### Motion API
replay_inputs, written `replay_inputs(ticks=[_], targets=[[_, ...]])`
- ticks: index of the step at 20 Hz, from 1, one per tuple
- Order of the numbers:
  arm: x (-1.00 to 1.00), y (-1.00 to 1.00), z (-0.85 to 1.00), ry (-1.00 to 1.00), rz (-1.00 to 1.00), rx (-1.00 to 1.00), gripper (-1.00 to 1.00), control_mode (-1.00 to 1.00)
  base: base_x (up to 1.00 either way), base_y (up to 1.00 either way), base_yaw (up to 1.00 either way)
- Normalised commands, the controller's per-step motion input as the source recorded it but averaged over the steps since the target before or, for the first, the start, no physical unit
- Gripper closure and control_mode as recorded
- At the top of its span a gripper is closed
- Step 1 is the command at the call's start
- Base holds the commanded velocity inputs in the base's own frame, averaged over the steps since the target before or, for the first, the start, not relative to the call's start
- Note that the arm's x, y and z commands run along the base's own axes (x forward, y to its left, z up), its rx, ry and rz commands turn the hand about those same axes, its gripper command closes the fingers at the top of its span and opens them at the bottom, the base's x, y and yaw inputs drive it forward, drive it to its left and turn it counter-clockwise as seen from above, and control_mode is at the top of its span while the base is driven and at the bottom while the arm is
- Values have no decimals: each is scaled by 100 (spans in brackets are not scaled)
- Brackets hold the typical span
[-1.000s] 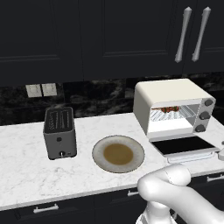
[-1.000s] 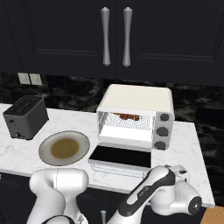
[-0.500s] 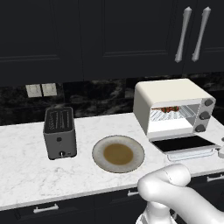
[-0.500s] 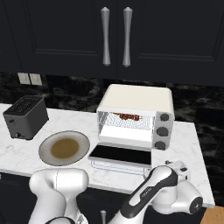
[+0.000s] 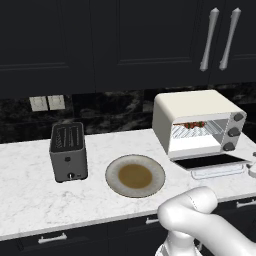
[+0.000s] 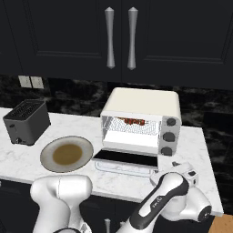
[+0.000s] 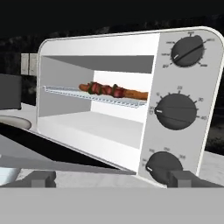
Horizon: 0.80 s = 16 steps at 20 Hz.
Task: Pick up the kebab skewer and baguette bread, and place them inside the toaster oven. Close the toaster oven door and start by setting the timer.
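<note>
Left base view: the toaster oven [image 5: 197, 122] sits on the right of the counter [image 5: 30, 195], its door [image 5: 217, 163] partly open.

Right base view: a plate [image 6: 67, 154] lies left of it.

Hand view: the kebab skewer [image 7: 105, 90] and the baguette [image 7: 135, 94] lie on the rack. The gripper [image 7: 113, 178] is near the knobs [image 7: 176, 112], jaws wide and holding nothing.

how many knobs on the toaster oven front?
3, stacked down the right side of the toaster oven: top knob, middle knob, bottom knob, the last partly behind a fingertip.
</note>
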Motion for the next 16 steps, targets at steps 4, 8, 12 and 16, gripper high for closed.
replay_inputs(ticks=[4, 8, 12, 16], targets=[[30, 3, 29, -9, 0, 3, -100, -100, 0, 0, 0], [32, 2, 30, -9, 0, 2, -100, -100, 0, 0, 0], [38, 9, 28, -8, 0, 1, -100, -100, 0, 0, 0], [47, 17, 26, -5, 0, 1, -100, -100, 0, 0, 0]])
